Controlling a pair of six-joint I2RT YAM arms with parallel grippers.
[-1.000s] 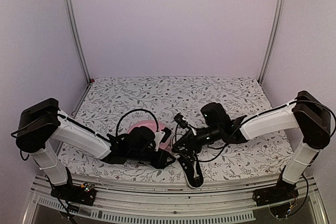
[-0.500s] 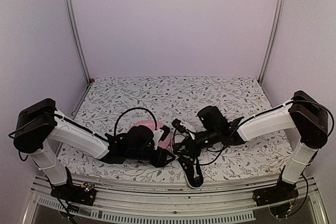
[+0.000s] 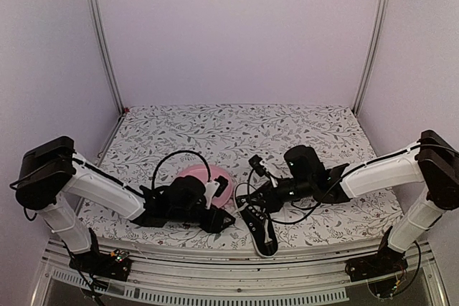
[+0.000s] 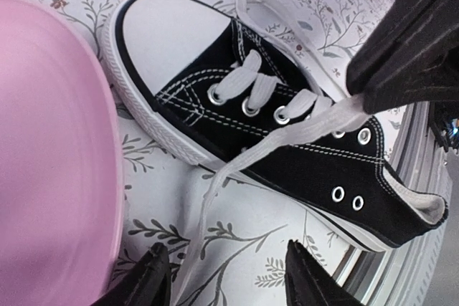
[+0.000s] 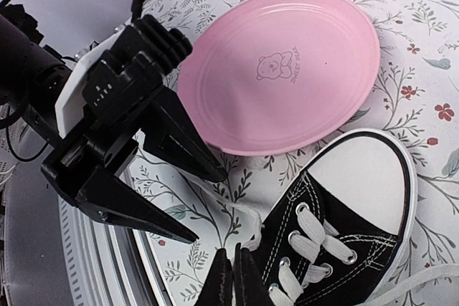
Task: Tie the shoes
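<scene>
Pink plate [image 5: 287,69] crowding the sneaker [image 4: 315,170] toe
R end effector [image 5: 231,277] pinched on a lace [image 4: 272,145] above sneaker, L end effector [image 4: 224,270] spread wide beside it.

Over the last second the right arm [image 3: 373,170] has drawn back toward its own side: in the top view we log its wrist further right and its shoulder link lower. The right gripper [image 5: 231,263], closed on the white lace [image 4: 287,134], has been carried rightward, away from the left one. The left arm [image 3: 107,188] has eased slightly leftward with the left gripper [image 4: 224,252], and we now see more of the pink plate [image 3: 203,174] uncovered.
</scene>
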